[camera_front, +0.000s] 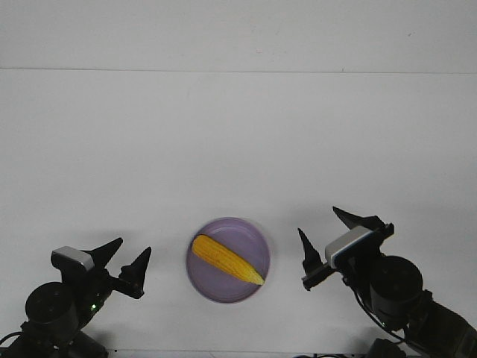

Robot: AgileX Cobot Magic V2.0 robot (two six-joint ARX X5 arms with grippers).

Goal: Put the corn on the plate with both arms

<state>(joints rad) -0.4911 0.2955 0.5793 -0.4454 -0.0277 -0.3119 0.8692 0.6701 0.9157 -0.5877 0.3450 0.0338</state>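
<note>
Front view over white table. Lavender plate at centre near the lower edge, holding yellow corn laid diagonally, blunt end toward upper left, tapered tip toward lower right, wholly within the rim. Left gripper at lower left, fingers spread apart and empty, clear of the plate. Right gripper at lower right, fingers likewise wide apart and empty, held well above the table to the right of the plate without touching it.
</note>
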